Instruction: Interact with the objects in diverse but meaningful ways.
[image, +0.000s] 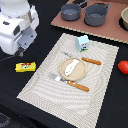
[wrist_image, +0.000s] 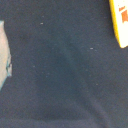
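Box (image: 25, 66): flat, yellow, rectangular, on dark cloth counter (image: 107, 102).
Fish (image: 72, 66): slim, white, on round plate (image: 80, 73).
My pincer: state can't be told.

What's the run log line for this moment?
arm: exterior view's left, above yellow box | gripper: state can't be told | fish: on plate | tomato: off mat

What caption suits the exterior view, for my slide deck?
Panda arm beside a placemat set with plate, fish piece, cutlery, milk carton; yellow box and tomato lie off it.
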